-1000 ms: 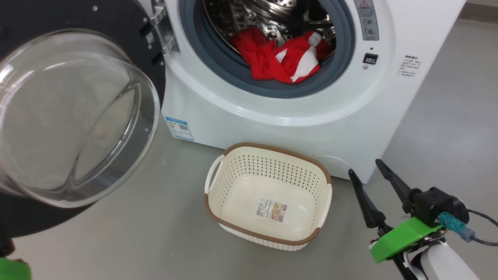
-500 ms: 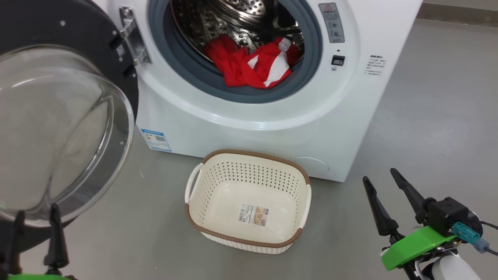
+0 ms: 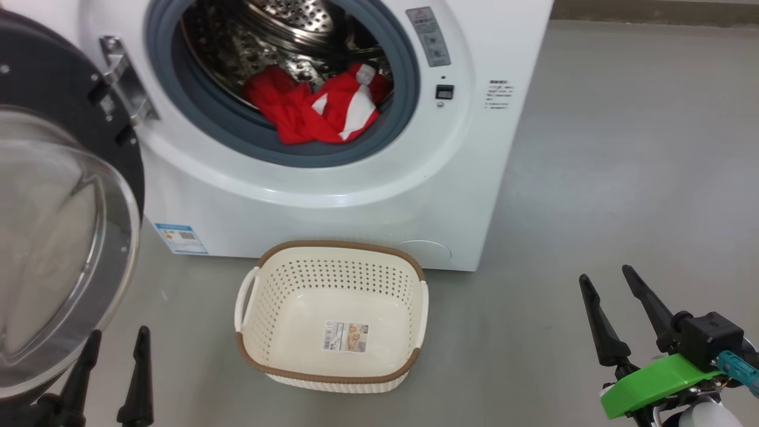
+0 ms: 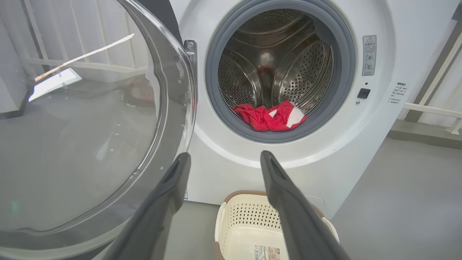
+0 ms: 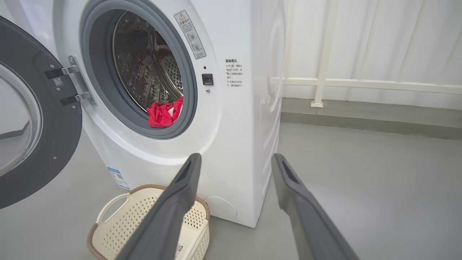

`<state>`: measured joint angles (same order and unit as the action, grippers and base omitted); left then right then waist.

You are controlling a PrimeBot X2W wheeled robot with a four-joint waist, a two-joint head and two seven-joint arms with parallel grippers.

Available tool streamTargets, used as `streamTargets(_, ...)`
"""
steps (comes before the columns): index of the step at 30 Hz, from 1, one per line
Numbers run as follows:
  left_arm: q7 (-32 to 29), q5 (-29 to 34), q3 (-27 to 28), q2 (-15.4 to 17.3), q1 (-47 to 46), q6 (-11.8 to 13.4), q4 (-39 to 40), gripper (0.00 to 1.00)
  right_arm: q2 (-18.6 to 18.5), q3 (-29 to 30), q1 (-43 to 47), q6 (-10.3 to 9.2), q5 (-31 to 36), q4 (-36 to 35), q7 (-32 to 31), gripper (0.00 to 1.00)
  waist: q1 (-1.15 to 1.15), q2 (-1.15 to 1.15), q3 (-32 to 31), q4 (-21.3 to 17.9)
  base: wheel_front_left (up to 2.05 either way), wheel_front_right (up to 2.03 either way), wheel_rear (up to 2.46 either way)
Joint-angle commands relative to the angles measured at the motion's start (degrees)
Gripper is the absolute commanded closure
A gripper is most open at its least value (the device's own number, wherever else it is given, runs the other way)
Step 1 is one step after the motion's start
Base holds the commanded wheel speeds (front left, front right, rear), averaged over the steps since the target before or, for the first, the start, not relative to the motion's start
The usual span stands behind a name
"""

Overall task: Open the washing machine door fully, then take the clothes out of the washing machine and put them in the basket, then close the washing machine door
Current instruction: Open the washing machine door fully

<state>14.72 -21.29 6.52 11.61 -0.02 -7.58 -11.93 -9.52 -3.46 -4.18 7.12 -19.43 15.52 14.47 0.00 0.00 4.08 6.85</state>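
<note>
Reaching ahead for the clothes (image 3: 314,112), left end effector (image 3: 118,333), spread like the right end effector (image 3: 606,276), might clip the washing machine door (image 3: 65,249) alongside.

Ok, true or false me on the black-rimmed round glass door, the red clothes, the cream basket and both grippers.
1. The round black-rimmed glass washing machine door stands open. True.
2. The red-and-white fabric clothes lie in the cream perforated plastic basket. False: they lie in the perforated steel drum; the basket holds just a paper label.
3. The left gripper is shut on the door's rim. False: its jaws are open, holding nothing.
4. The right gripper is open and empty. True.
5. The basket stands on the grey floor before the boxy white washing machine. True.
</note>
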Motion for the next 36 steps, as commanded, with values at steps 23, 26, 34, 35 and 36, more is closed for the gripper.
streamTargets(23,0.28,-1.28,-1.52,1.88,0.62,0.09,3.92,0.00,-0.19,2.21,3.11,0.36,0.34,-3.76,0.52,0.00,0.00,0.00,0.40,-8.94,0.00,0.00,0.00)
streamTargets(26,0.28,-1.36,-1.62,2.10,0.18,0.09,4.09,0.00,-0.03,2.50,3.16,0.36,0.45,-3.90,0.52,0.00,0.00,0.00,0.63,-8.87,0.00,0.00,0.00)
streamTargets(34,0.28,-0.12,-2.02,2.33,0.00,0.09,4.68,0.00,0.22,2.77,3.14,0.36,0.63,-3.93,0.52,0.00,0.00,0.00,0.49,-8.37,0.00,0.00,0.00)
streamTargets(35,0.28,-0.04,-1.88,2.20,0.02,0.09,4.70,0.00,0.24,2.79,3.15,0.36,0.65,-3.96,0.52,0.00,0.00,0.00,0.46,-8.31,0.00,0.00,0.00)
streamTargets(36,0.28,0.18,-1.67,2.08,0.02,0.09,4.80,0.00,0.24,2.81,3.19,0.36,0.66,-3.98,0.52,0.00,0.00,0.00,0.42,-8.21,0.00,0.00,0.00)
